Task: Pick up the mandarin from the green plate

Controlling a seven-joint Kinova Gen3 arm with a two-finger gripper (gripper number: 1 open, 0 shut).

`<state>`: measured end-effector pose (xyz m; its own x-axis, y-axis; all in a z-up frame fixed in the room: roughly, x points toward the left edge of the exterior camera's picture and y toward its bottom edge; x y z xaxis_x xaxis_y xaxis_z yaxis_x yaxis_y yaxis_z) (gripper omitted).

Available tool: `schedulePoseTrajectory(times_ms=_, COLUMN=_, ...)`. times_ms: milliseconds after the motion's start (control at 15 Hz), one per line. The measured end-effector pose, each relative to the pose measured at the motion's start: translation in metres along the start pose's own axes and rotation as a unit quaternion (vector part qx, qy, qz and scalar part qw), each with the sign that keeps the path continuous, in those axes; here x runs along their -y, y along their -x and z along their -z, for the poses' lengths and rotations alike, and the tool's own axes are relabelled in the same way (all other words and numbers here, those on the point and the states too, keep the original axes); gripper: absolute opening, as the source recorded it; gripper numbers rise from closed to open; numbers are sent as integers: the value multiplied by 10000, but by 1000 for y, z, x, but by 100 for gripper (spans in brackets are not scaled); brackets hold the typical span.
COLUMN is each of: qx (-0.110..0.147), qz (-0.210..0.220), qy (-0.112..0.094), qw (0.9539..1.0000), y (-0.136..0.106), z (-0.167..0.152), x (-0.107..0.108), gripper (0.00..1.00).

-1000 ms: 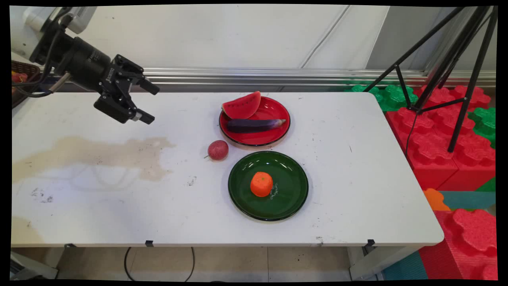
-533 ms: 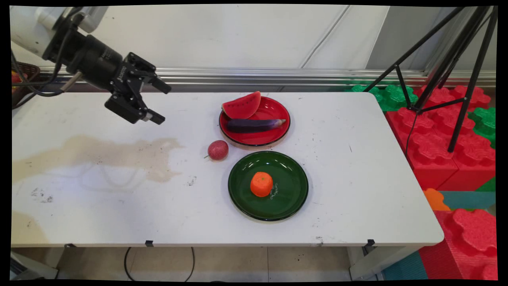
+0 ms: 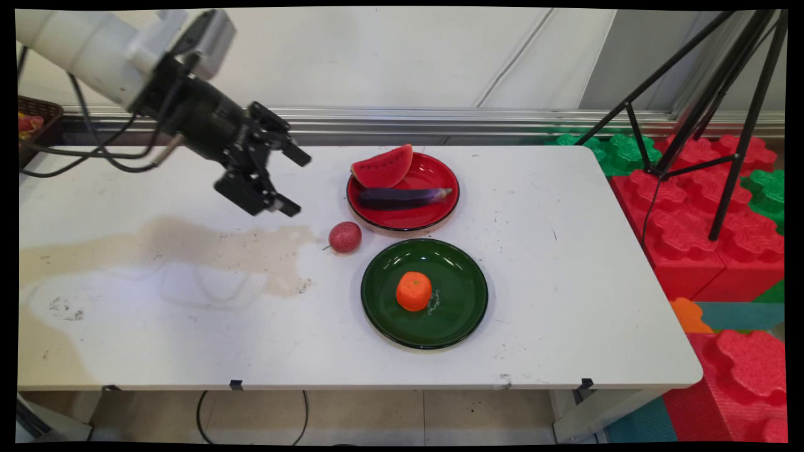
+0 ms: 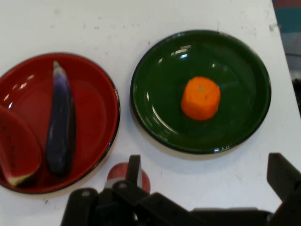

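Gripper (image 3: pixel 294 183), fingers spread apart and holding nothing, hovers just left of the red round fruit (image 3: pixel 345 236), the nearest object to it.

**Colours on the table**

White table (image 3: pixel 565 263) with the arm's tan shadow (image 3: pixel 188 242). Red plate (image 3: pixel 433 216) holding a red watermelon slice (image 3: pixel 383 167) — dark seed flecks — and a deep purple eggplant (image 3: pixel 402 198). Dark green plate (image 3: pixel 465 295) under an orange fruit (image 3: pixel 414 291). Speckled red fruit (image 3: pixel 345 236) beside them. Black gripper (image 3: pixel 292 182) — white arm (image 3: pixel 81 44).
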<state>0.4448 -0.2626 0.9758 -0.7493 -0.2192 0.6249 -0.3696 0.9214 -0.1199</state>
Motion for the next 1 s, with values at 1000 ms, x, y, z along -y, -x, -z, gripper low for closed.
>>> schedulePoseTrajectory(times_ms=1000, qx=657, qz=-224, qy=382, qw=9969, y=-38, z=-135, x=-15, gripper=100)
